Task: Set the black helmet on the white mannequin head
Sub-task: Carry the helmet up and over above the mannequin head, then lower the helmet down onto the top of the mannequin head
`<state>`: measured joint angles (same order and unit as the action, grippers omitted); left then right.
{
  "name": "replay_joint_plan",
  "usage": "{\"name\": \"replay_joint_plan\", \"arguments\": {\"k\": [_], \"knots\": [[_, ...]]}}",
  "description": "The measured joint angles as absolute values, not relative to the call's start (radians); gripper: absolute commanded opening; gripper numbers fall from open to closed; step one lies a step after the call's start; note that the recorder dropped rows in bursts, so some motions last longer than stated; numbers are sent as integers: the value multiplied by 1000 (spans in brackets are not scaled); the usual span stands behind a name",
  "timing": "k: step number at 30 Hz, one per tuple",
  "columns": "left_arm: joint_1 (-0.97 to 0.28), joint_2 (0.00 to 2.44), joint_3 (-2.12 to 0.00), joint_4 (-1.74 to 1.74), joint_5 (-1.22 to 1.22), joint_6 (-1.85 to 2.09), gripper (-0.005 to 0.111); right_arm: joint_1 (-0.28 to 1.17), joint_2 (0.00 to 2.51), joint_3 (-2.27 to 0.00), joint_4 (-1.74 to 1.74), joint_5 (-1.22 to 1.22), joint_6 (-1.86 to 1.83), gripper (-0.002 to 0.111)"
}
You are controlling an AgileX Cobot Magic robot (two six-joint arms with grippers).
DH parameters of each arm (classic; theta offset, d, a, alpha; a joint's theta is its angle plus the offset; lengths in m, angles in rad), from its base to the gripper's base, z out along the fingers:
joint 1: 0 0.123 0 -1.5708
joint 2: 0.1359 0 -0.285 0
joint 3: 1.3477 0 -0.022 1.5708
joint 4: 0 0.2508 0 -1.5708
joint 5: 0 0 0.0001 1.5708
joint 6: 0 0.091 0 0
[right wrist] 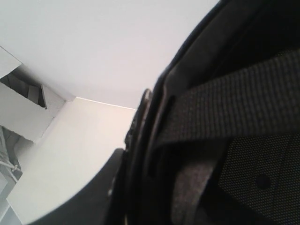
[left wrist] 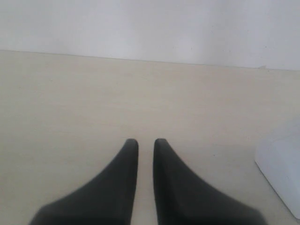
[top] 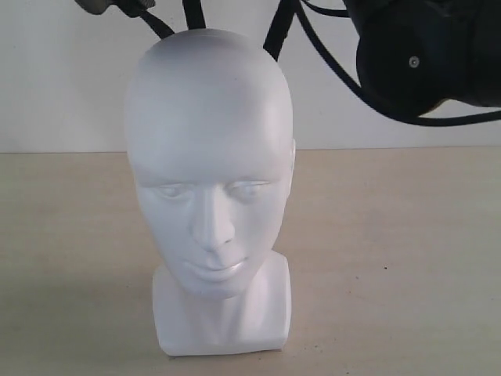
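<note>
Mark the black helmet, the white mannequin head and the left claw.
black helmet [right wrist: 234, 101]: right wrist view, on the webbing strap inside it.
white mannequin head [top: 211, 196]: exterior view, on the nose bridge.
left claw [left wrist: 146, 143]: left wrist view, midway between its fingertips.

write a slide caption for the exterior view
Bare white mannequin head stands upright on the tan table; the black helmet is raised mostly out of frame above, not yet on it.
</note>
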<state>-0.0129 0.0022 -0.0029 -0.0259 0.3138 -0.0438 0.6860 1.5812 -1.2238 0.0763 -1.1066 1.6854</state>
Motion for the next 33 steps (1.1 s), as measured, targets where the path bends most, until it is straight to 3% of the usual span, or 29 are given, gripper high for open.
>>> {"name": "replay_joint_plan", "arguments": {"k": [33], "knots": [[-13, 2, -3, -26, 314, -44, 13, 810, 1553, -1183, 53, -1099, 1705, 0]]}}
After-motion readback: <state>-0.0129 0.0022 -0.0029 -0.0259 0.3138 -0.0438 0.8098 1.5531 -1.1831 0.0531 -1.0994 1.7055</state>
